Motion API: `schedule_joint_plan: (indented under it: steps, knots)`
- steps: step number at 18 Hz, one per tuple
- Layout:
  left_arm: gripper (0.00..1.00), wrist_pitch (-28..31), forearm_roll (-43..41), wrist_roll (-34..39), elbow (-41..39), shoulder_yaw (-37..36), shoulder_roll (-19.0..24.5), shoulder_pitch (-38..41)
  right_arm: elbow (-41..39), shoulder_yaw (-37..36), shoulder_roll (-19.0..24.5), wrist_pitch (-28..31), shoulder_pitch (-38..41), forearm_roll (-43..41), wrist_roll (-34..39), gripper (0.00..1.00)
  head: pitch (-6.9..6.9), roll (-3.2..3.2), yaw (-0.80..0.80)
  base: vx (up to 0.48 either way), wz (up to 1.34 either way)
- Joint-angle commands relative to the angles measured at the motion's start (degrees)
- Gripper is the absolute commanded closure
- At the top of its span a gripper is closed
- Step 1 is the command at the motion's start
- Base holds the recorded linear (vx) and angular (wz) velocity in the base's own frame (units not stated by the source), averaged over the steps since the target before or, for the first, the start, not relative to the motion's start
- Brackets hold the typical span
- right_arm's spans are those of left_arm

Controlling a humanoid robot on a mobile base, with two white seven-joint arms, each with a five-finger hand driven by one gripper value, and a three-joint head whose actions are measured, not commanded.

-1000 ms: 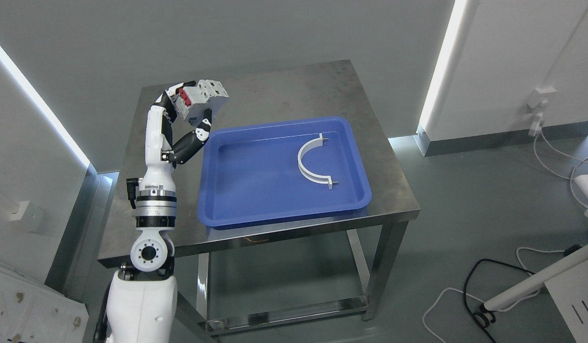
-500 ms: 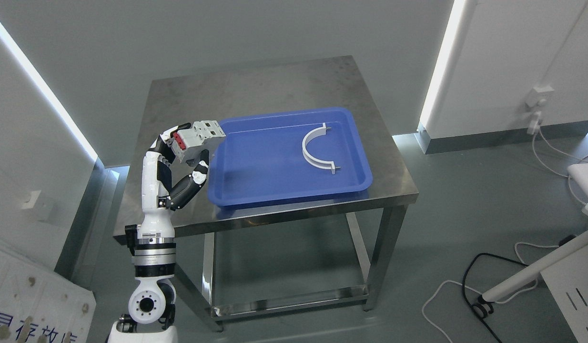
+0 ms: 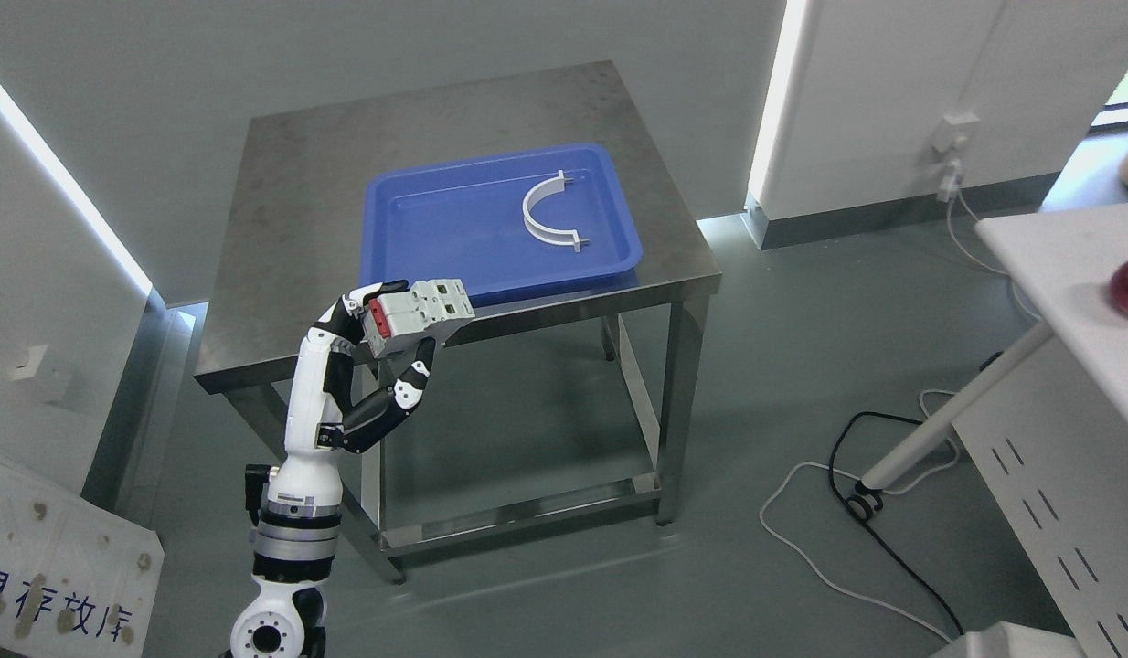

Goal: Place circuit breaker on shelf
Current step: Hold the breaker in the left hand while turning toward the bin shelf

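Grey flooring and pale walls surround a steel table [image 3: 281, 238] carrying a blue tray [image 3: 436, 228] with a white curved bracket [image 3: 546, 212] inside. Above the table's near edge, the left hand [image 3: 381, 366] grasps the circuit breaker [image 3: 418, 311] from beneath, fingers [image 3: 409, 388] curled around its grey body, red end toward the wrist. The breaker's long axis runs roughly level, left to right in the picture. No shelf is identifiable; a white surface [image 3: 1067, 265] stands well apart at the right, with a loose cable [image 3: 856, 493] across the floor between. Only the left arm shows, so it must carry the breaker.
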Motion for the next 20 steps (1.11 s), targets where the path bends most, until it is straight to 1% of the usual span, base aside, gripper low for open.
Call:
schedule_joint_plan:
  steps: [1,10,20]
  knots:
    - [0.83,-0.5,0.1,-0.6,-3.0,1.0,0.8,2.2,0.0,0.0,-1.0,-1.8,0.9,0.0,0.0,0.00,0.00,0.00,0.00,-0.255,-0.35]
    - [0.83,-0.5,0.1,-0.6,-3.0,1.3,0.8,2.6,-0.1,0.0,-1.0,-1.8,0.9,0.0,0.0,0.00,0.00,0.00,0.00,-0.258,-0.11]
    - [0.82,-0.5,0.2,-0.6,-2.9,1.5,0.8,2.7,0.0,0.0,-1.0,-1.8,0.9,0.0,0.0,0.00,0.01,0.00,0.00,-0.338,0.17]
